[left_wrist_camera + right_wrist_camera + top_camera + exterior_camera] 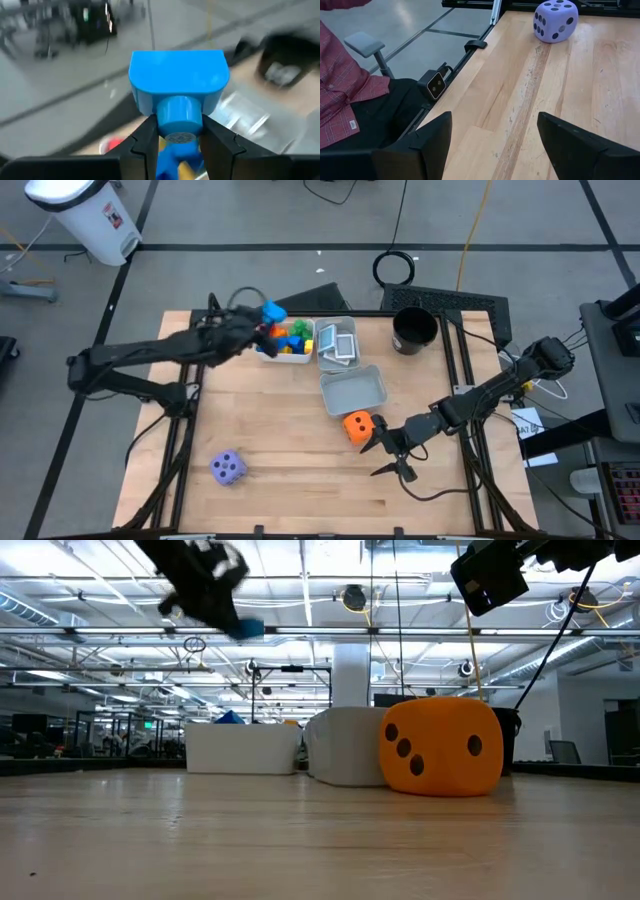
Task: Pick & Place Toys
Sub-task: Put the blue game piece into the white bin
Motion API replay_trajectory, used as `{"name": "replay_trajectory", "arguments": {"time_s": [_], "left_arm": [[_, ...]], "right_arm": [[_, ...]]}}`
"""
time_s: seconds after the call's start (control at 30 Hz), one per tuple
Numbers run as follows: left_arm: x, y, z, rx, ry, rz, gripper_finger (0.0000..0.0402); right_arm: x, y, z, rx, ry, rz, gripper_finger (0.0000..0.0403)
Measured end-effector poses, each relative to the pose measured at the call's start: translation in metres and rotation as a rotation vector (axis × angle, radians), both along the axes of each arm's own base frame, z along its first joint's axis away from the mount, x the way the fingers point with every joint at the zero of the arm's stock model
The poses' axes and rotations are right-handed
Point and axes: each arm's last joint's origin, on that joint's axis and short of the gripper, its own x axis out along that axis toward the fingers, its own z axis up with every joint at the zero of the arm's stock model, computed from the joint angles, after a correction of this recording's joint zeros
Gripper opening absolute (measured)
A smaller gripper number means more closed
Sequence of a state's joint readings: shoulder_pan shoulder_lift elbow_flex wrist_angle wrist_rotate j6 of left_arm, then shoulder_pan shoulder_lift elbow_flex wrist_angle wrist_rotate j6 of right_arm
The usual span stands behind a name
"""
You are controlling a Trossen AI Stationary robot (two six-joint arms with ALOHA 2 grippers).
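- Gripping a blue block [176, 87] by its round stud, the left gripper [177, 137] has its fingers [147, 142] closed narrowly on it, held in the air above the white bin [285, 340] near the desk's far edge.
- That bin holds a heap of red, green, yellow, orange and blue blocks [285, 337].
- The right gripper [392, 454] has its fingers [427, 137] spread wide and holds nothing, low over the desk [300, 470] toward the near right corner.
- An orange die [358, 426] sits on the desk just beside the right gripper, close to a grey bin [353, 390].
- A second grey bin [337, 343] holds white picture cards [343, 350].
- A purple die [228, 468] rests near the near left corner.
- A black cup [414, 330] stands at the far right.
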State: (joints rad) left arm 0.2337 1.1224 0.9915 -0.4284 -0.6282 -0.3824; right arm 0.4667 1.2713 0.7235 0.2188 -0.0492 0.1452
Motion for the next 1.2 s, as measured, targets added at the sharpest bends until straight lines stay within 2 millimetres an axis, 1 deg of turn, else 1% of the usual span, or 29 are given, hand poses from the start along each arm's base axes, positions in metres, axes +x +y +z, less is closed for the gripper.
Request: {"name": "replay_trajectory", "arguments": {"time_s": [0.13,0.3,0.4,0.5,0.67,0.7,0.8,0.97,1.07,1.2], "left_arm": [[0.019,0.027,-0.036,-0.092,0.109,0.028,0.0117],[0.034,0.059,-0.082,-0.25,0.231,0.033,0.0117],[0.037,0.072,-0.1,-0.355,0.238,0.021,0.0117],[0.041,0.079,-0.113,-0.41,0.254,0.008,0.0117],[0.042,0.082,-0.12,-0.428,0.271,0.009,0.0119],[0.042,0.082,-0.12,-0.428,0.27,0.005,0.0125],[0.042,0.08,-0.121,-0.464,0.262,-0.027,0.0166],[0.045,0.077,-0.121,-0.506,0.256,-0.127,0.0237],[0.046,0.075,-0.121,-0.506,0.262,-0.152,0.0264],[0.045,0.074,-0.118,-0.502,0.255,-0.16,0.0287]], "right_arm": [[0.0,0.0,0.0,0.0,0.0,0.0,0.027],[0.0,0.0,0.0,-0.002,0.004,0.001,0.027],[0.0,0.0,-0.001,-0.003,0.008,0.002,0.027],[0.0,0.0,-0.001,-0.005,0.012,0.002,0.027],[-0.001,0.0,-0.001,-0.006,0.013,0.002,0.027],[-0.001,0.0,-0.001,-0.006,0.014,0.002,0.027],[0.0,0.0,-0.001,-0.006,0.013,0.002,0.027],[0.0,0.0,-0.001,-0.006,0.013,0.002,0.027],[-0.001,0.0,-0.001,-0.005,0.013,0.002,0.027],[-0.001,0.0,-0.001,-0.005,0.013,0.002,0.027]]}}
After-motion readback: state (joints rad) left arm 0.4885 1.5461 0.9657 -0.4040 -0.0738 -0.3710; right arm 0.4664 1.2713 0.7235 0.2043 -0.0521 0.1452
